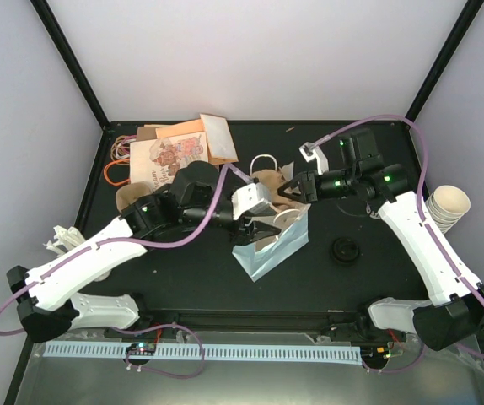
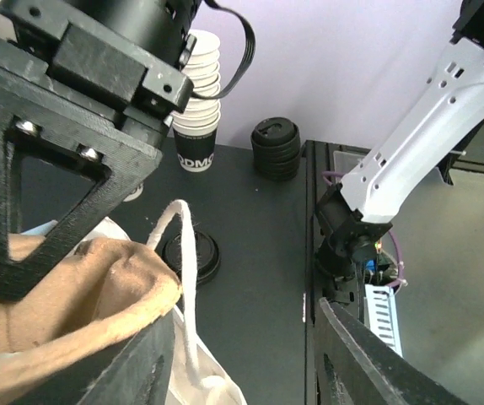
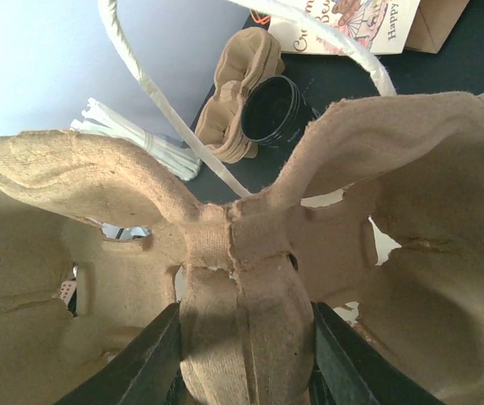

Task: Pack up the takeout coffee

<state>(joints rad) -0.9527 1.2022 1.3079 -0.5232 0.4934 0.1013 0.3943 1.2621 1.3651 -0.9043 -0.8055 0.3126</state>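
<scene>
The takeout coffee shows only as a black disc (image 1: 346,250) on the table right of the white paper bag (image 1: 276,249); its cup wall is hidden. It also shows in the left wrist view (image 2: 190,253). My right gripper (image 1: 286,191) is shut on the middle ridge of a brown pulp cup carrier (image 3: 394,211) and holds it over the bag's mouth (image 3: 246,354). My left gripper (image 1: 259,228) is open at the bag's rim (image 2: 250,363). One of its fingers (image 2: 141,363) is against the bag (image 2: 200,380) and the carrier (image 2: 65,287).
Stacked cream cups (image 1: 449,207) stand at the right edge, with a stack of black lids (image 2: 276,148) beside them. Paper bags (image 1: 174,152) lie at the back left. Spare carriers (image 3: 238,101), a black round thing (image 3: 271,110) and white cutlery (image 1: 61,236) are on the left.
</scene>
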